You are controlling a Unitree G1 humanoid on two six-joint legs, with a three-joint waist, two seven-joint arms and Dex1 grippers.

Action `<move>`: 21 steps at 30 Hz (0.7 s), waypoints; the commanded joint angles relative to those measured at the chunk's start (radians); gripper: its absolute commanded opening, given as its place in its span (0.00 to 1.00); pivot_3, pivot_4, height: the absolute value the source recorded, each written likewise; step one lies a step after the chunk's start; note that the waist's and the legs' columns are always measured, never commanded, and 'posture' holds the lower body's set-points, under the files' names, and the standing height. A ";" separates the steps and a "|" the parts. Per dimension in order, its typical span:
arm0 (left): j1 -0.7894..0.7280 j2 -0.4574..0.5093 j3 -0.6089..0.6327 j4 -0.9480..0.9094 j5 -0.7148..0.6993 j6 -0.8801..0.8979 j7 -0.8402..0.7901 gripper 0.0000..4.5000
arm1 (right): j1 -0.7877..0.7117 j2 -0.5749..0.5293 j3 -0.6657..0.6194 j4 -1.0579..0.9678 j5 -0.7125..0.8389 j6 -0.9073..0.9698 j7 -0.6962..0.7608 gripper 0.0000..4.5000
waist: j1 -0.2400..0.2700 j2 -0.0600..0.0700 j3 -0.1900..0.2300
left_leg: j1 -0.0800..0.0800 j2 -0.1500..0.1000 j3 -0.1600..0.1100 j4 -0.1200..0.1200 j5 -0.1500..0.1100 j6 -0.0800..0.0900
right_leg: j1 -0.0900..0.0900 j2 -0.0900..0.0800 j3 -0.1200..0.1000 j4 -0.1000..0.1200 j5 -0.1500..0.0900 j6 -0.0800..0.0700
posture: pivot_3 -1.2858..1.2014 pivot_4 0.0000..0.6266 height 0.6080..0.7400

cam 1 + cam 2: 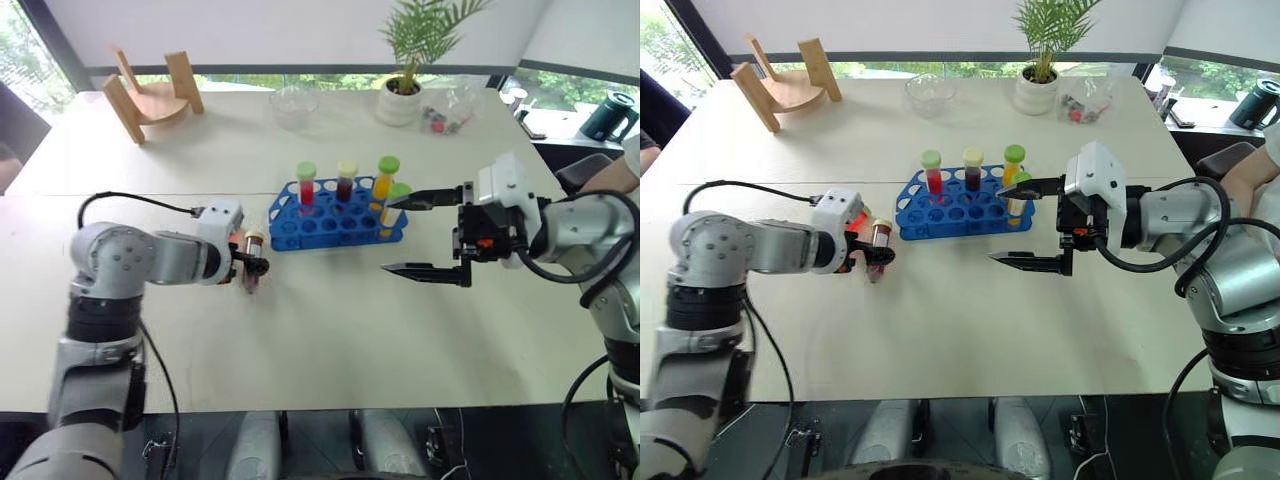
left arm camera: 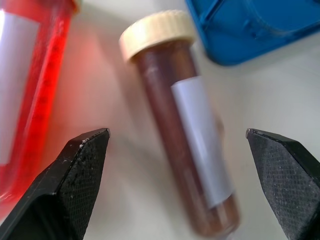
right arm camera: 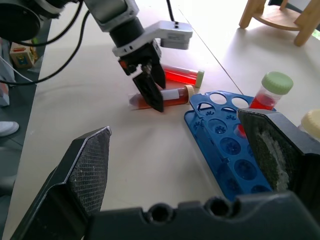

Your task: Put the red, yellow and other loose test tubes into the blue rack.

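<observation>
A maroon test tube (image 2: 187,150) with a cream cap lies on the table just left of the blue rack (image 1: 330,232). A red test tube (image 2: 30,85) lies beside it. My left gripper (image 1: 252,268) hangs over the maroon tube, open, one finger on each side and neither touching. The rack holds several upright tubes: a red one (image 1: 306,185), a maroon one (image 1: 345,182) and two yellow ones, one of them (image 1: 385,180) at the back. My right gripper (image 1: 388,236) hovers at the rack's right end, open wide and empty.
A wooden stand (image 1: 150,95) sits at the far left. A glass bowl (image 1: 293,103), a potted plant (image 1: 400,95) and a clear bag of small items (image 1: 450,110) line the far edge. A person's arm (image 1: 610,175) shows at the right edge.
</observation>
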 commanded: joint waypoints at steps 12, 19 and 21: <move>-0.012 -0.063 0.093 0.037 0.011 0.009 0.184 0.35 | -0.010 0.008 -0.031 -0.048 0.016 -0.003 -0.039 1.00 | -0.003 0.000 0.000 | 0.001 0.000 0.000 -0.001 0.001 -0.002 | 0.000 0.000 0.000 0.000 0.000 0.000 | 0.52 0.24 1.00; 0.021 0.026 0.117 0.002 -0.125 0.009 0.165 0.18 | -0.014 0.009 -0.031 -0.034 0.012 -0.006 -0.046 1.00 | -0.010 0.000 0.000 | 0.001 0.000 0.000 -0.001 0.001 -0.002 | 0.000 0.000 0.000 0.000 0.000 0.000 | 0.52 0.24 1.00; 0.025 0.097 0.138 -0.020 -0.253 0.009 0.089 0.18 | -0.007 0.010 -0.042 -0.031 0.018 0.005 -0.058 1.00 | -0.011 0.000 0.000 | 0.001 0.000 0.000 -0.002 0.001 -0.002 | -0.001 0.001 0.001 0.001 0.000 0.000 | 0.52 0.24 1.00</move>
